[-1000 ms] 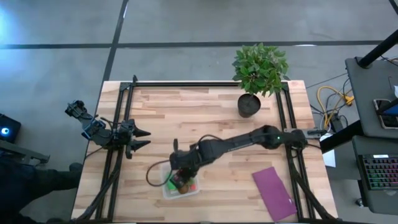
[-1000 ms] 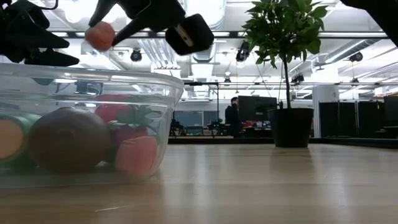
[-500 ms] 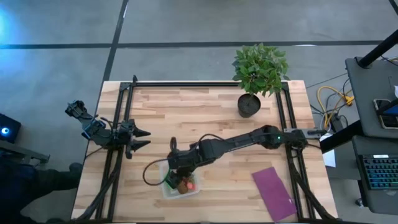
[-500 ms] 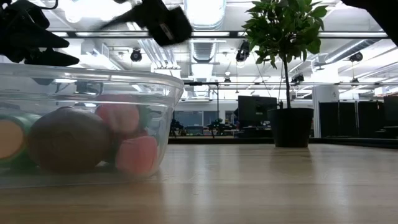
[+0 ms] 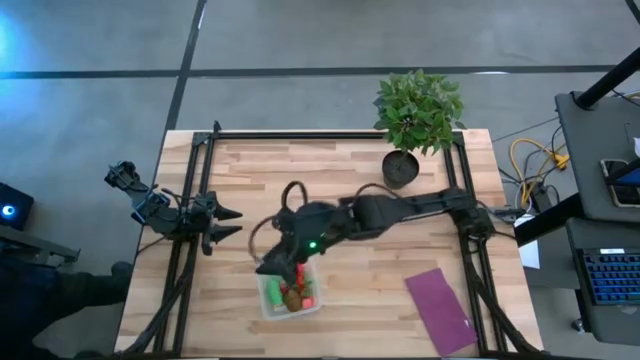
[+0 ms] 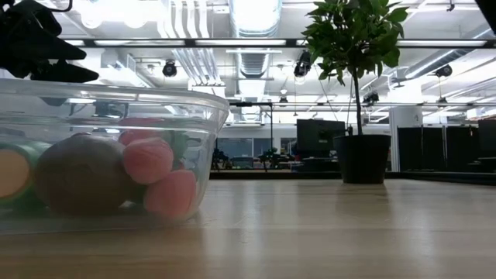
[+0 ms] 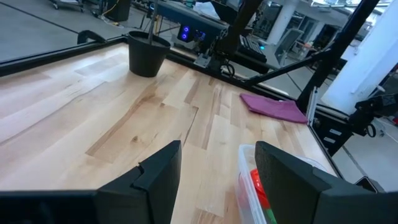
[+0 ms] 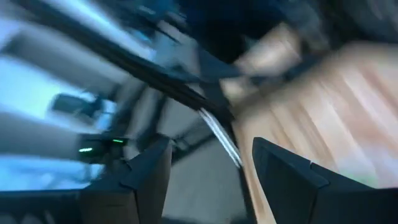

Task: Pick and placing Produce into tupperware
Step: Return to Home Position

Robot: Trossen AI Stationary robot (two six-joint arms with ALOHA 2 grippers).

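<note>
Looking down on the bench [image 5: 300,170], we see the tupperware [image 5: 290,297] near its front edge, holding the produce [image 5: 292,295]: a brown oval [image 6: 81,174], 2 pink-red pieces [image 6: 149,159] and a green piece [image 6: 15,174]. Our right hand [image 5: 272,267] hangs over the box's rim on the left arm's side, fingers apart and empty. The left hand [image 5: 230,223] waits at the bench's left edge, fingers spread.

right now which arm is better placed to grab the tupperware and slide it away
Right, probably. The right end effector hovers open by the tupperware's rim, while the left end effector sits open at the table's left edge, well apart from it.
</note>
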